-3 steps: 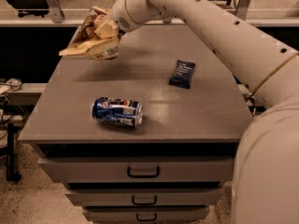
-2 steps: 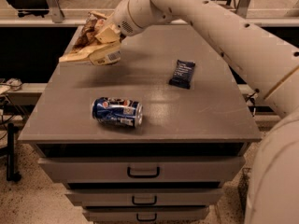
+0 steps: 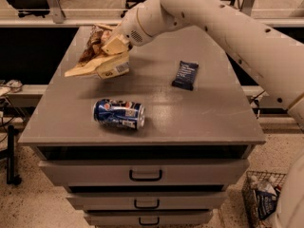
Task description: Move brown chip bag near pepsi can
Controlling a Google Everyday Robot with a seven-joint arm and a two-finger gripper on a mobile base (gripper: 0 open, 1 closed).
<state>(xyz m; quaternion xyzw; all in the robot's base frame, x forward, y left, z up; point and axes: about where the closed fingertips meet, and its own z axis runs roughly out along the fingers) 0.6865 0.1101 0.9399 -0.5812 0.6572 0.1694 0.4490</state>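
The brown chip bag [image 3: 97, 57] is crinkly, brown with pale tan edges. It hangs tilted in the air over the back left of the grey cabinet top [image 3: 190, 113]. My gripper [image 3: 111, 44] is shut on the bag's upper part, at the end of the white arm that reaches in from the upper right. The pepsi can [image 3: 119, 113] is blue with a round logo and silver ends. It lies on its side near the front left of the top, below and slightly right of the bag.
A small dark navy flat snack packet [image 3: 185, 74] lies right of centre on the top. Below the top are drawers with dark handles [image 3: 145, 175]. A wire basket [image 3: 263, 198] stands on the floor at the lower right. Chairs stand behind.
The gripper with the chip bag has moved down and toward the front, closer to the pepsi can. The can and the navy packet have not moved.
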